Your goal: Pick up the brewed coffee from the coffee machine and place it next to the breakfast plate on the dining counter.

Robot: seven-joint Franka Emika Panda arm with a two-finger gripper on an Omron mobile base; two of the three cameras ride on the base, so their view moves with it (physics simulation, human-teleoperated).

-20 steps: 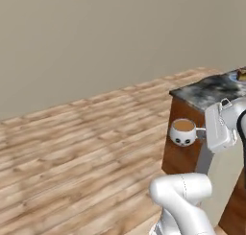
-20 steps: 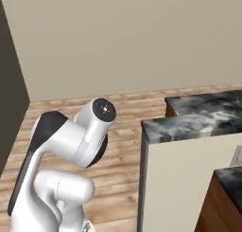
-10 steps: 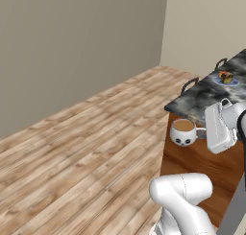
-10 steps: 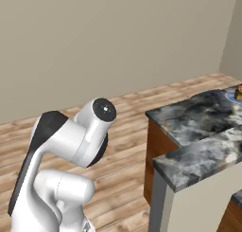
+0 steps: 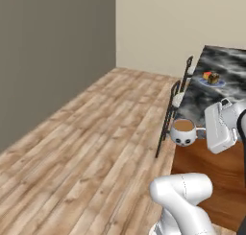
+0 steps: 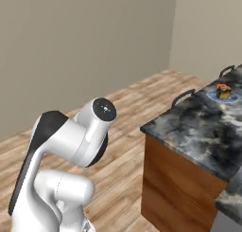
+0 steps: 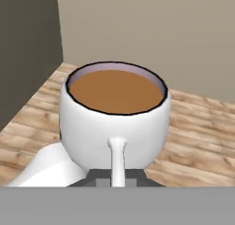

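The mug of coffee (image 5: 183, 132) hangs in the air above the wooden floor (image 5: 91, 147), just off the near edge of the bench (image 5: 218, 80). It stays upright, probably so the coffee does not spill. The pincer (image 5: 205, 131) is clamped on the handle, so the mug sits directly in front of it. The breakfast plate (image 5: 211, 79) lies further back on the bench, well apart from the mug.

Gripper (image 5: 205, 131) clamped, arm raised
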